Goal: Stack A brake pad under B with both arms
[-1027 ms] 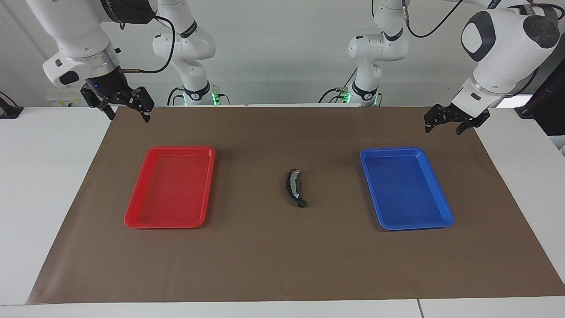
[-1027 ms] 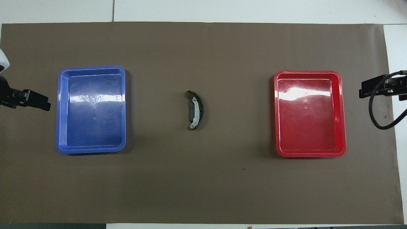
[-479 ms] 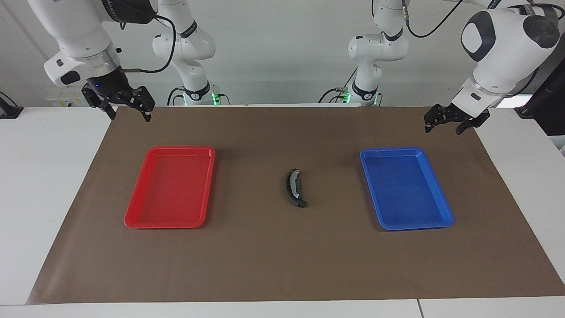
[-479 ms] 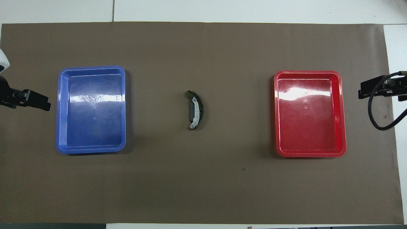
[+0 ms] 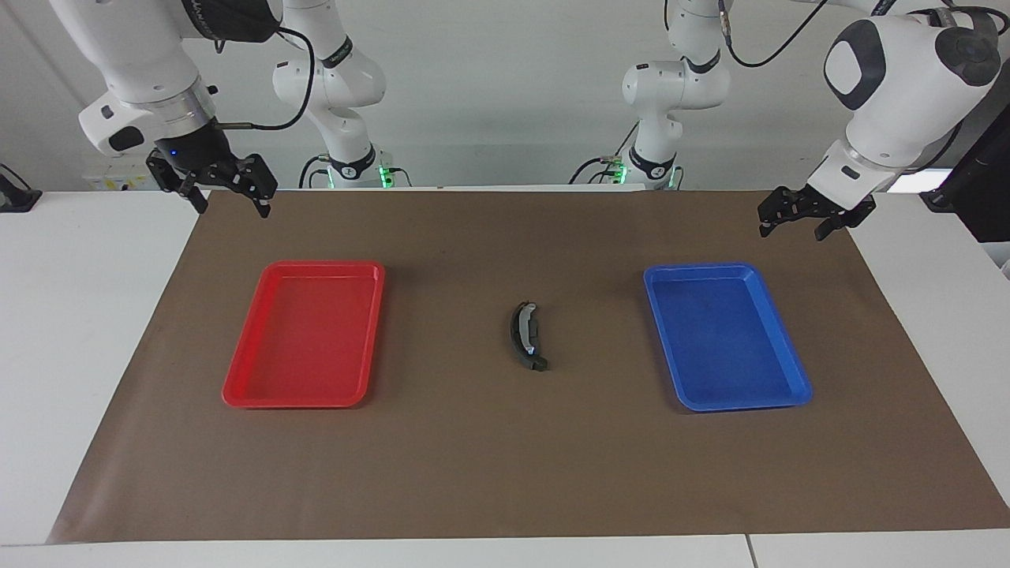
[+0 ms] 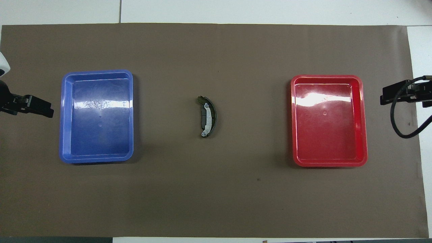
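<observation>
While the facing view shows both grippers whole, the overhead view catches only the grippers' tips at its side edges. At that facing view's upper left the right gripper (image 5: 229, 201) hangs over the corner of the brown mat (image 5: 505, 473), its fingers spread wide and holding nothing; at the upper right the left gripper (image 5: 797, 225) hangs over the mat's edge above the blue tray (image 5: 797, 371), likewise spread and empty. Near the middle of the frame, between the blue tray and the red tray (image 5: 237, 386) and apart from both, the two brake pieces lie together on the mat. From above, B (image 6: 214, 116) reads as a dark crescent with a silver strip across it, and A brake pad (image 6: 203, 118) sits against its inner curve. Which piece lies lower cannot be told.
</observation>
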